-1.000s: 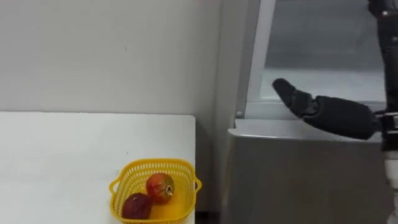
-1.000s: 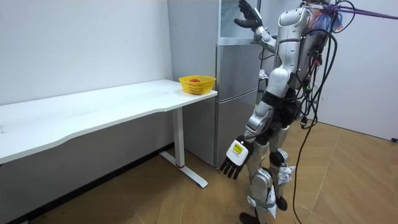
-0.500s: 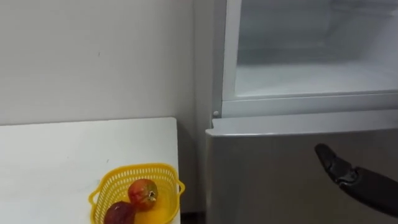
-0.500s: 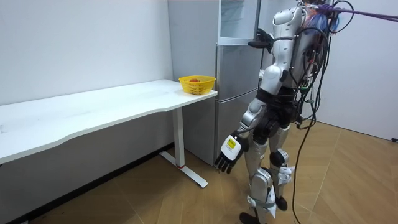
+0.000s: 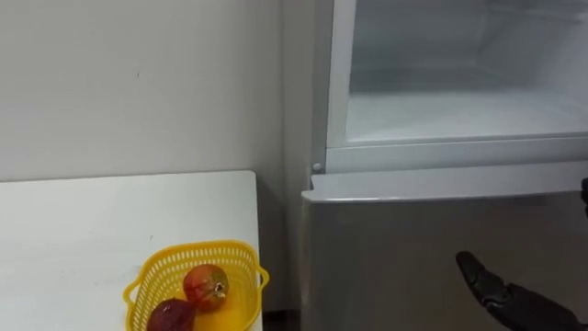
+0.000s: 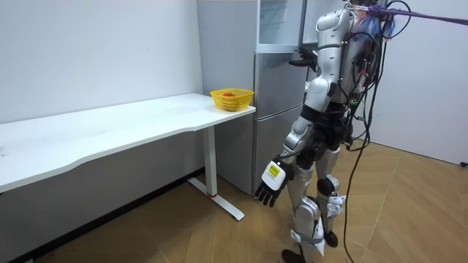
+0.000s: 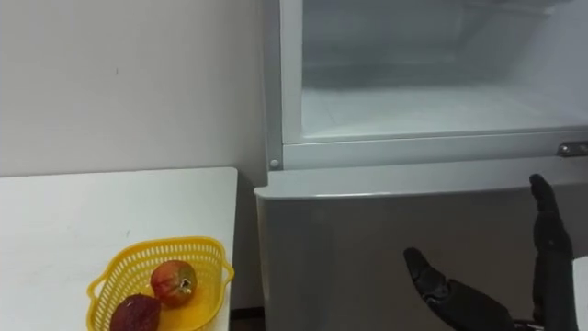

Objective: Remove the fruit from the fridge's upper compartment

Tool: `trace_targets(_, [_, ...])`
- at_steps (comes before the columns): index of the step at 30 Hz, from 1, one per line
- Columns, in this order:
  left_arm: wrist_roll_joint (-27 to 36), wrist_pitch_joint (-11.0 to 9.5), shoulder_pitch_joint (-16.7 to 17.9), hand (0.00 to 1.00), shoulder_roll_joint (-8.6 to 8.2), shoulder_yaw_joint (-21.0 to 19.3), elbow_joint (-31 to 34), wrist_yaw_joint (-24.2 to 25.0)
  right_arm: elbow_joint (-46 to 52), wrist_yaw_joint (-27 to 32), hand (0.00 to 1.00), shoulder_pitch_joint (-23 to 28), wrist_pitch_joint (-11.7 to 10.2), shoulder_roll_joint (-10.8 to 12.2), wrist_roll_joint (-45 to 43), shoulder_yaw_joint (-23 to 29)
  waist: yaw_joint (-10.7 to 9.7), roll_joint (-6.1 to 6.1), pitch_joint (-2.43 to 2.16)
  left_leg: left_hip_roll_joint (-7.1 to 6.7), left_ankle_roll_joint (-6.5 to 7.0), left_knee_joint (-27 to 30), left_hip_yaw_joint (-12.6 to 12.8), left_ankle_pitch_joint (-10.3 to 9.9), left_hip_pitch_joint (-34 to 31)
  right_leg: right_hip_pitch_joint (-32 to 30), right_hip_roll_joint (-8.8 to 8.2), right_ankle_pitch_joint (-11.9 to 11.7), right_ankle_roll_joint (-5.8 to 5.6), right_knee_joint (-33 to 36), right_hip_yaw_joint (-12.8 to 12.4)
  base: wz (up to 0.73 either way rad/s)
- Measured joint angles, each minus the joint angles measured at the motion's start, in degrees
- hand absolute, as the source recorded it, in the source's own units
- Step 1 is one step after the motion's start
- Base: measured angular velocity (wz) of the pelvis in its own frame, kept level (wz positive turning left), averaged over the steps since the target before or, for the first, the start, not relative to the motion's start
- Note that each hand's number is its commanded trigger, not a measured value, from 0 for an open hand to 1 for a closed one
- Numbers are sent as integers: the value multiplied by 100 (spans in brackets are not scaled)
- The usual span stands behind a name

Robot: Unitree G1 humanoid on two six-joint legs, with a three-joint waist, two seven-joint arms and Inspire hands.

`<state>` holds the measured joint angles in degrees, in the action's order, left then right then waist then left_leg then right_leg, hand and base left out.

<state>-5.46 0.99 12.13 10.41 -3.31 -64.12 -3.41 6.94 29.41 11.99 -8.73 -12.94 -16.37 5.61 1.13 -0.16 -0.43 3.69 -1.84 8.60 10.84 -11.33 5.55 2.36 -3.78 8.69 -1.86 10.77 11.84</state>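
The fridge's upper compartment stands open, and the part of its white shelf I see is bare. Below it the grey lower door is shut. My right hand hangs open in front of that lower door, fingers straight and holding nothing; it also shows at chest height in the room view. On the table's near corner sits a yellow basket with a red-orange fruit and a dark red fruit in it. My left hand hangs open beside my thigh.
The white table stands against the wall, left of the fridge, with a narrow gap between them. I stand right in front of the fridge on a wooden floor.
My right hand has dropped from the level of the upper compartment to in front of the lower door. The view has shifted to the right, toward the fridge.
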Motion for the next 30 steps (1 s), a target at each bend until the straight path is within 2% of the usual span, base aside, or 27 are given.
trace_targets(2, [53, 0, -3, 0, -33, 7, 0, -4, -244, -15, 0, 141, 11, 67, -6, -6, -8, 18, -1, -1, 0, -6, 2, 0, -3, -3, -1, -1, -2, -5, -7, 0])
trace_targets(6, [160, -3, -11, 0, -76, 10, 1, -6, -547, -128, 0, 460, 57, 200, 164, -156, -103, 138, -16, -1, 0, -23, 27, 0, -4, -27, 2, -1, -2, -2, -30, -2])
trace_targets(11, [191, -43, -8, 0, -106, 7, 202, -14, -1080, -339, 0, 496, 119, 401, 445, -211, -161, 166, -11, 0, 0, -33, 78, 0, 13, -36, 3, 0, -2, 0, -65, -3])
trace_targets(12, [351, -68, -24, 0, -112, 9, 200, -14, -1232, -368, 0, 497, 119, 444, 531, -244, -200, 163, -11, 1, 0, -32, 78, 0, 15, -30, 3, 0, -2, 1, -62, 0])
trace_targets(20, [841, -93, 9, 0, -250, 8, 232, 15, -2101, -582, 0, 750, 221, 442, 804, -513, -240, 152, -1, -2, 0, -42, 79, -11, 8, -46, 3, 10, -16, -12, -61, 0])
trace_targets(25, [975, -95, 95, 0, -247, 7, 357, 43, -2904, -781, 0, 735, 337, 442, 909, -577, -237, 139, -1, -5, 1, -78, 91, -11, 3, -58, 4, 11, -18, -24, -48, 0])
trace_targets(30, [1055, -112, 114, 0, -249, 4, 377, 45, -4465, -1042, 0, 477, 332, 440, 1445, -551, -240, 76, 0, -13, 2, -78, 72, -9, 3, -20, -10, 16, -27, -49, -2, 4])
